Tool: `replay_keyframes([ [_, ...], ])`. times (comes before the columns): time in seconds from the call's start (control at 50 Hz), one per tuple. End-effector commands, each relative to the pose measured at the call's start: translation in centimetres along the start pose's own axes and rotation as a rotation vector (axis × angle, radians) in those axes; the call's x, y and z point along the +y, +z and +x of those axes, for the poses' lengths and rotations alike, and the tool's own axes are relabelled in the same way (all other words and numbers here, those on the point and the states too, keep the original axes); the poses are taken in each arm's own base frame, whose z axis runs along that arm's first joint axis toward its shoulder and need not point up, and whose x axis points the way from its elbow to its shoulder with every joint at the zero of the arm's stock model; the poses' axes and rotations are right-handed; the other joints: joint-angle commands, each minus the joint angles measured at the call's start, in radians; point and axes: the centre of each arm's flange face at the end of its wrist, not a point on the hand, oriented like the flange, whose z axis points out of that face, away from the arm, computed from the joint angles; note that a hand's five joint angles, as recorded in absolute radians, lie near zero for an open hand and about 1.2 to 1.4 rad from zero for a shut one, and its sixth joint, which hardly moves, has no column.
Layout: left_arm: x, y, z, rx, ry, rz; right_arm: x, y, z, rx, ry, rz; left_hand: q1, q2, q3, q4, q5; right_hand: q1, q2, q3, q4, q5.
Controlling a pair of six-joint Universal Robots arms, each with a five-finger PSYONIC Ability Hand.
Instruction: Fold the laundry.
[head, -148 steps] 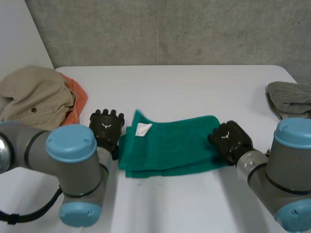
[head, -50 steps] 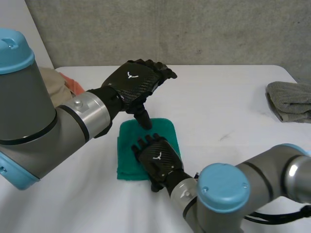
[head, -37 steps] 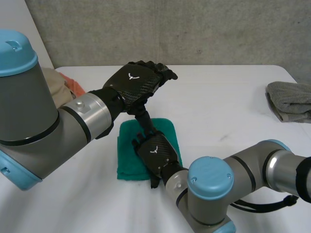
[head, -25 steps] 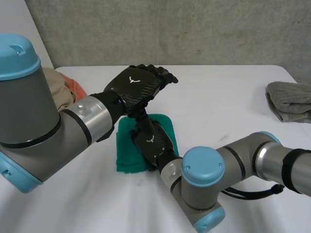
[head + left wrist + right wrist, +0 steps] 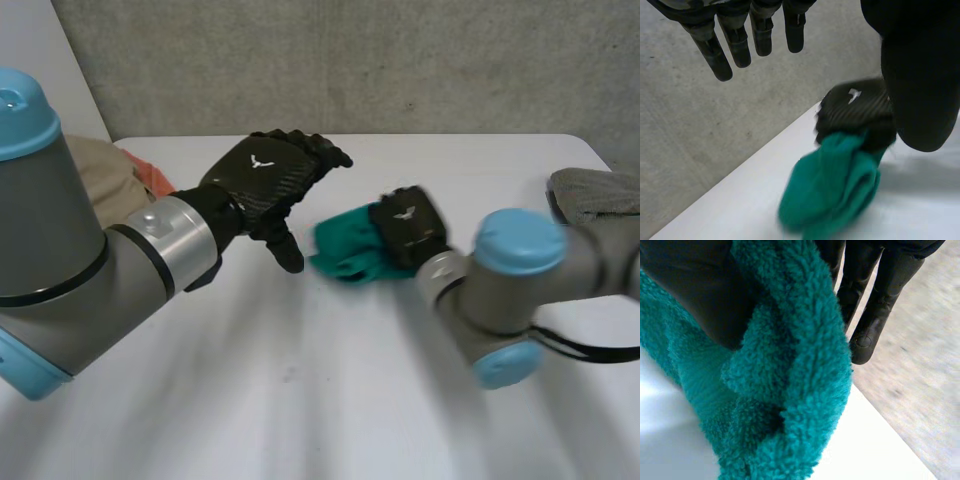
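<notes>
Far left on the white table (image 5: 300,400) there's a beige garment (image 5: 90,175) with an orange cloth (image 5: 165,195) poking out just beside it. My left hand (image 5: 268,180) is up over the table a bit left of the middle, fingers straight and loose, thumb hanging down, nothing in it at all. In my left wrist view those fingers (image 5: 735,42) are stretched out straight, and past them I can see the green towel (image 5: 832,192) bunched into a lump right under my right hand (image 5: 855,105). So the towel sits just right of my left hand, near it but apart. My right hand (image 5: 408,228) is the one that's got it: in the head view the towel (image 5: 345,252) sticks out of that hand's left side, toward my left thumb. In the right wrist view a fat fold of towel (image 5: 790,390) is squeezed between my thumb and my fingers (image 5: 872,315), so that's a proper pinch. Can't tell if the towel's low end touches the table or hangs just off it. Way over at the far right edge there's a grey towel (image 5: 595,200), well apart from the other cloths.
</notes>
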Motion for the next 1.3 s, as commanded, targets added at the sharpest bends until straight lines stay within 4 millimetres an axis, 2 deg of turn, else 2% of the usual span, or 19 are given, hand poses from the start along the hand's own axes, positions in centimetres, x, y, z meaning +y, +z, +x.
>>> replay_keyframes([
  [0.02,0.2,-0.2,-0.8,-0.021,-0.004,-0.007,3.3,-1.0,8.2,0.010,-0.069,-0.020,0.013,0.021,0.016,0.023,0.008,0.459,0.222,0.236,0.211,0.283],
  [0.08,0.2,-0.2,-0.7,-0.019,-0.004,-0.008,4.4,-0.9,10.9,0.003,-0.111,0.004,0.013,0.021,0.016,0.023,0.008,0.459,0.222,0.236,0.211,0.283],
  [0.2,0.3,-0.2,-0.8,-0.021,-0.004,-0.007,4.5,0.7,15.7,0.065,-0.165,0.097,0.013,0.021,0.016,0.023,0.008,0.459,0.222,0.236,0.211,0.283],
  [0.34,0.2,-0.1,-0.6,-0.018,-0.001,-0.001,1.1,3.2,22.8,0.218,-0.186,0.314,0.013,0.021,0.016,0.023,0.008,0.459,0.222,0.236,0.211,0.283],
  [0.46,0.3,-0.1,-0.7,-0.019,-0.002,-0.001,-0.7,3.7,30.1,0.337,-0.158,0.495,0.013,0.021,0.016,0.023,0.008,0.459,0.222,0.236,0.211,0.283],
  [0.54,0.3,-0.1,-0.7,-0.021,-0.002,-0.001,0.1,3.9,32.5,0.369,-0.158,0.525,0.013,0.021,0.016,0.023,0.008,0.459,0.222,0.236,0.211,0.283],
  [0.6,0.3,-0.1,-0.7,-0.021,-0.002,-0.001,2.4,3.5,34.4,0.398,-0.167,0.496,0.013,0.021,0.016,0.023,0.008,0.459,0.222,0.236,0.211,0.283],
  [0.64,0.3,-0.1,-0.6,-0.017,-0.002,-0.002,4.0,3.4,35.0,0.402,-0.165,0.476,0.016,0.024,0.018,0.026,0.011,0.459,0.222,0.236,0.211,0.283],
  [0.74,0.4,-0.1,-0.4,-0.014,-0.002,-0.004,10.6,2.4,35.9,0.388,-0.156,0.389,0.016,0.024,0.018,0.026,0.011,0.459,0.222,0.236,0.211,0.283],
  [0.8,0.5,-0.1,-0.2,-0.008,-0.005,-0.008,13.8,1.6,35.6,0.377,-0.133,0.336,0.013,0.021,0.016,0.023,0.008,0.459,0.222,0.236,0.211,0.283],
  [0.82,0.6,0.0,-0.2,-0.006,-0.006,-0.010,15.6,1.0,35.4,0.378,-0.126,0.297,0.013,0.021,0.016,0.023,0.008,0.459,0.222,0.236,0.211,0.283],
  [0.9,0.9,0.0,0.0,-0.002,-0.022,-0.017,19.2,-0.3,34.1,0.346,-0.127,0.212,0.016,0.024,0.018,0.026,0.011,0.459,0.222,0.236,0.211,0.283],
  [0.98,0.9,0.2,0.0,-0.003,-0.025,-0.004,20.9,-1.6,32.4,0.278,-0.119,0.163,0.019,0.027,0.021,0.029,0.014,0.459,0.222,0.236,0.211,0.283],
  [1.02,0.9,0.2,0.0,-0.002,-0.023,0.001,21.1,-2.5,32.5,0.277,-0.112,0.146,0.019,0.027,0.021,0.029,0.014,0.459,0.222,0.236,0.211,0.283],
  [1.1,1.0,0.3,0.1,-0.002,-0.028,-0.002,19.2,-4.1,33.3,0.297,-0.113,0.129,0.019,0.027,0.021,0.029,0.014,0.459,0.222,0.236,0.211,0.283],
  [1.12,1.0,0.3,0.1,-0.002,-0.030,-0.002,18.4,-4.3,33.4,0.305,-0.112,0.124,0.019,0.027,0.021,0.029,0.014,0.294,0.058,0.071,0.046,0.119],
  [1.18,1.0,0.3,0.2,0.001,-0.033,-0.002,17.6,-4.9,33.6,0.332,-0.089,0.099,0.019,0.027,0.021,0.029,0.014,-0.763,-0.999,-0.986,-1.011,-0.938],
  [1.26,0.9,0.2,0.4,0.007,-0.033,0.001,16.3,-6.0,34.8,0.418,-0.073,0.020,0.019,0.027,0.021,0.029,0.014,-0.763,-0.999,-0.986,-1.011,-0.938],
  [1.3,0.9,0.2,0.4,0.007,-0.033,0.001,14.2,-7.5,36.6,0.494,-0.090,-0.049,0.019,0.027,0.021,0.029,0.014,-0.763,-0.999,-0.986,-1.011,-0.938],
])
